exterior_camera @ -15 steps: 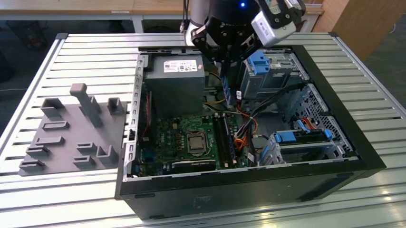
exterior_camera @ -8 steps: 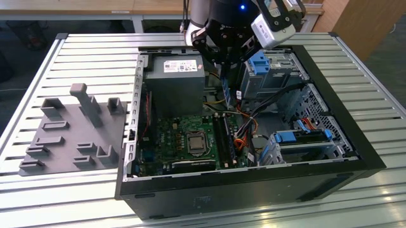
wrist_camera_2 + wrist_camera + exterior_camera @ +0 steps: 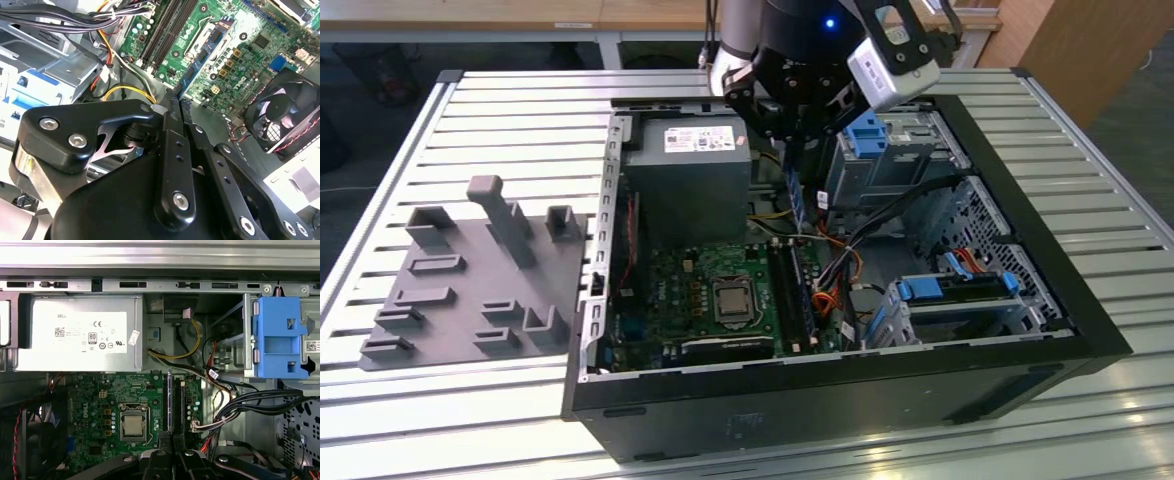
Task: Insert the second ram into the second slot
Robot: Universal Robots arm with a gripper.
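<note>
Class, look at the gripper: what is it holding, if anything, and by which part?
The gripper pinches the second ram by its upper edge, with the blue stick edge-down above the motherboard.

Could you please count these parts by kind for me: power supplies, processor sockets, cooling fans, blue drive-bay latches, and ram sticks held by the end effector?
power supply: 1
processor socket: 1
cooling fan: 1
blue drive-bay latches: 2
second ram, held in the end effector: 1
Total: 6
</note>
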